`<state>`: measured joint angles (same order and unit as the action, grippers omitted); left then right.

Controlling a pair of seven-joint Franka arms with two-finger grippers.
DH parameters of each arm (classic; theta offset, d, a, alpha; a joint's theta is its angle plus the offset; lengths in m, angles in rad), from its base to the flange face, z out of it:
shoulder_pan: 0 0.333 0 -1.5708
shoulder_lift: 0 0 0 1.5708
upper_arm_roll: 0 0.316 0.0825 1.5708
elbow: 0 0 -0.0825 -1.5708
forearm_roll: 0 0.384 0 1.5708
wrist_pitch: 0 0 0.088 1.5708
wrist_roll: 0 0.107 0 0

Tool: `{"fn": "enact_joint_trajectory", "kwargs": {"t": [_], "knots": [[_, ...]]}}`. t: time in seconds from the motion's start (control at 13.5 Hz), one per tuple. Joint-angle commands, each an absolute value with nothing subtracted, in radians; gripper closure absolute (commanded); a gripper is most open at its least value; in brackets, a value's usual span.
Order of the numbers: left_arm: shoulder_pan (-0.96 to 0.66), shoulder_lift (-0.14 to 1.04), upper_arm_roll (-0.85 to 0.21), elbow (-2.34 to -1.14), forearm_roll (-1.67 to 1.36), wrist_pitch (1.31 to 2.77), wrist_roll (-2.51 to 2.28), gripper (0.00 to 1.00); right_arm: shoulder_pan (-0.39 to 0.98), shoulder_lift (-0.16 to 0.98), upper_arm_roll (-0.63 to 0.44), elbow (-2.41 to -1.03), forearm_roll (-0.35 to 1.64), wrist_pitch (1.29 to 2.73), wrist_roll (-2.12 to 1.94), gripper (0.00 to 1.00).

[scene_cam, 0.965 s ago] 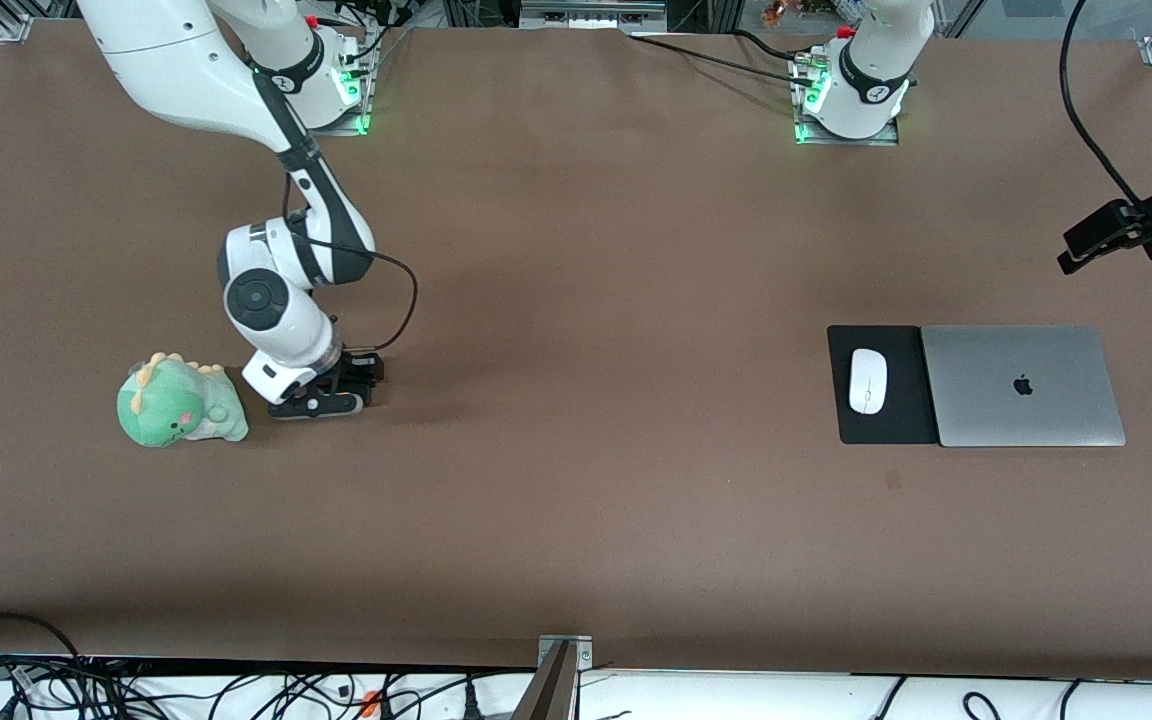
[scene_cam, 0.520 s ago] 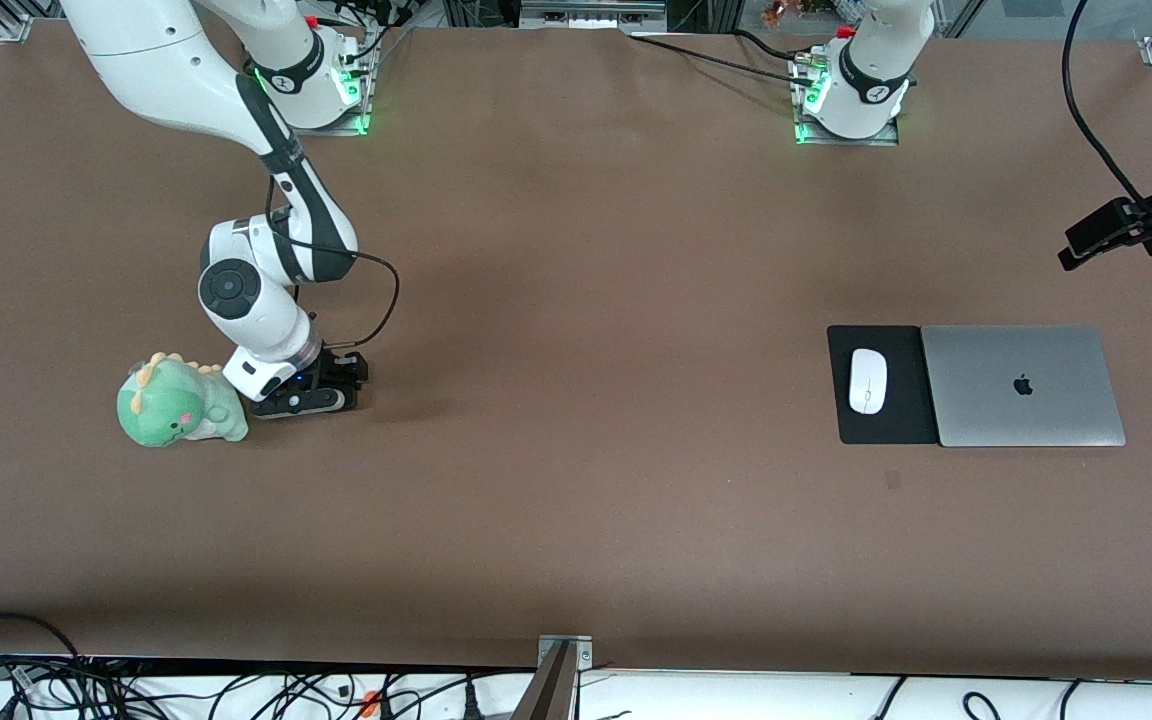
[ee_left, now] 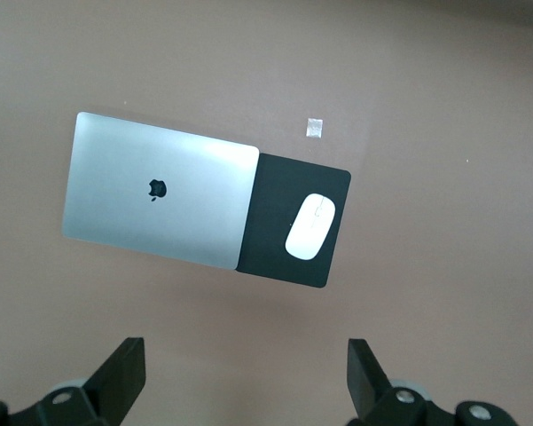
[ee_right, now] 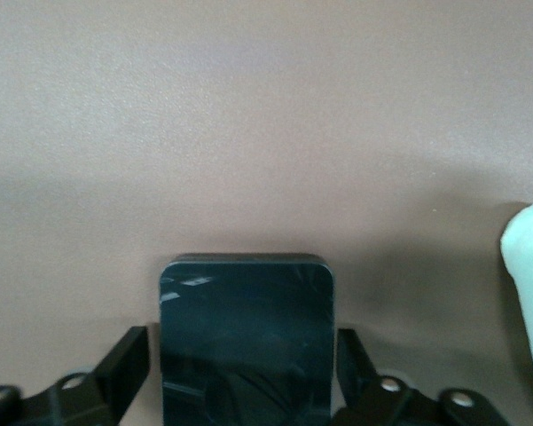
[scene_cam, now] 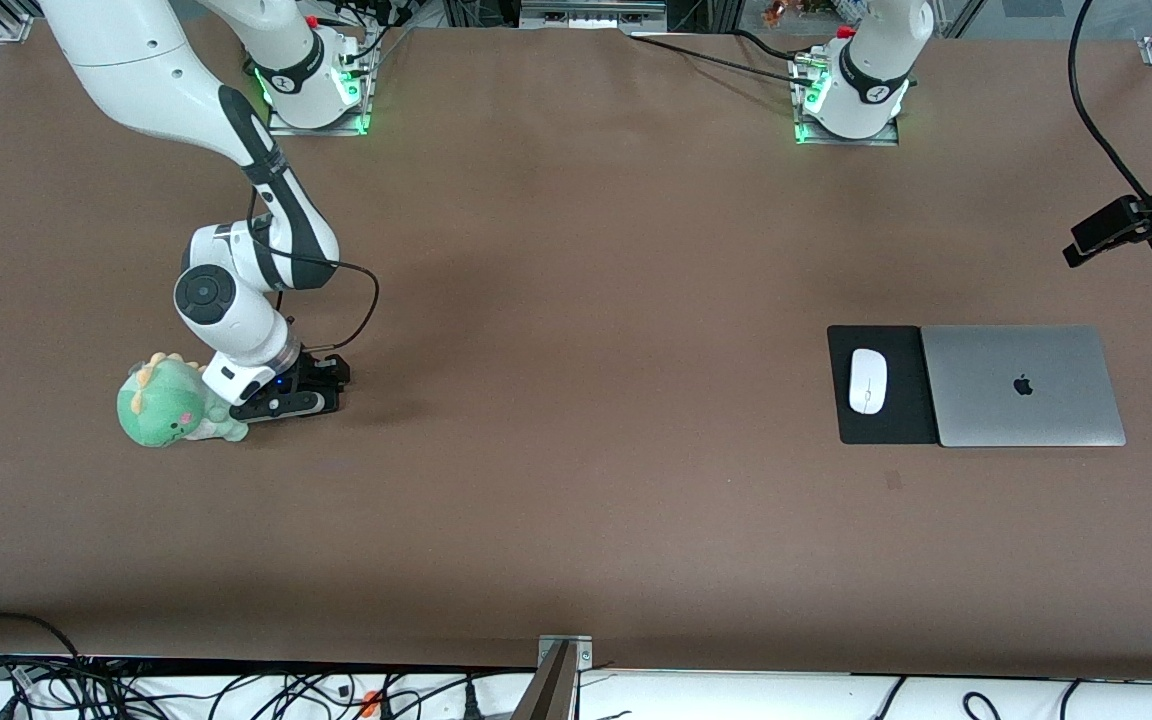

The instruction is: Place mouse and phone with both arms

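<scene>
Two arms: right one working by the green dinosaur plush (scene_cam: 176, 402), left one waiting.
Right gripper (scene_cam: 288, 392): low over the table (scene_cam: 576, 520) just beside the plush, toward the right arm's end; jaws opening around the phone (ee_right: 246, 342), pads beside its two long edges, likely letting go after the set-down.
Phone: between those jaws, screen up, apparently resting on the table; contact impossible to confirm.
Left gripper (ee_left: 246, 377): high above the laptop (ee_left: 158, 190), jaws spread wide, holding nothing.
Mouse (scene_cam: 868, 380): resting on the black mouse pad (scene_cam: 881, 420), which touches the closed laptop, toward the left arm's end; seemingly placed already.
</scene>
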<state>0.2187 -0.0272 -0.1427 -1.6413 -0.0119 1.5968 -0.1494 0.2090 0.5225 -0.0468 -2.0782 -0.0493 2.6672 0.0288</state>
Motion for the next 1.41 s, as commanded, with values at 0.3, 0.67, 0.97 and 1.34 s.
{"fn": "enact_joint_trajectory", "kwargs": {"t": [0.3,0.67,0.97,1.34], "knots": [[-0.037,-0.015,0.11,-1.611,-0.02,1.554,-0.155,0.0,0.198,0.408,-0.037,-1.878,0.159,2.206,-0.014,0.0],[-0.034,-0.017,0.104,-1.618,-0.02,1.551,-0.153,0.0,0.198,0.223,-0.103,-1.815,0.199,1.949,0.006,0.0],[-0.041,-0.008,0.103,-1.615,-0.021,1.562,-0.153,0.0,0.198,0.074,-0.167,-1.81,0.192,1.795,0.012,0.0],[-0.037,-0.008,0.103,-1.611,-0.021,1.572,-0.152,0.0,0.126,-0.023,-0.163,-1.715,0.121,1.601,0.014,0.0]]}}
